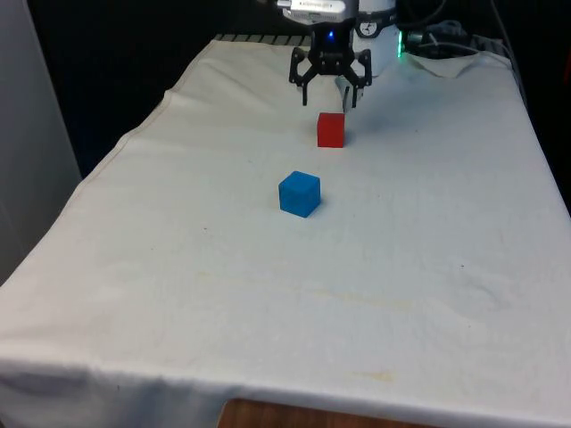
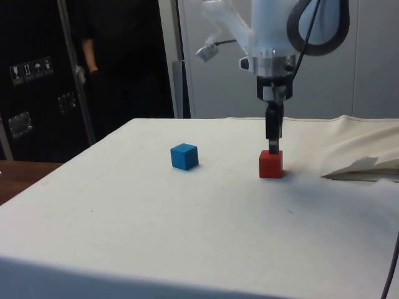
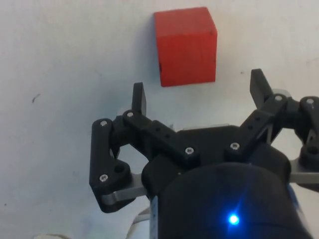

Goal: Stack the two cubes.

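Red cube [image 1: 330, 129] is being hovered over by the gripper [image 1: 328, 96], fingers spread wide with nothing held, blue cube [image 1: 299, 193] being left sitting apart nearby.

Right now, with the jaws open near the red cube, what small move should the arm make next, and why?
Probably a short move over the red cube and then straight down. The gripper hangs with jaws open, above the cloth and slightly toward the robot from the cube, which sits untouched and apart from the blue cube. The jaws must straddle the red cube before closing.
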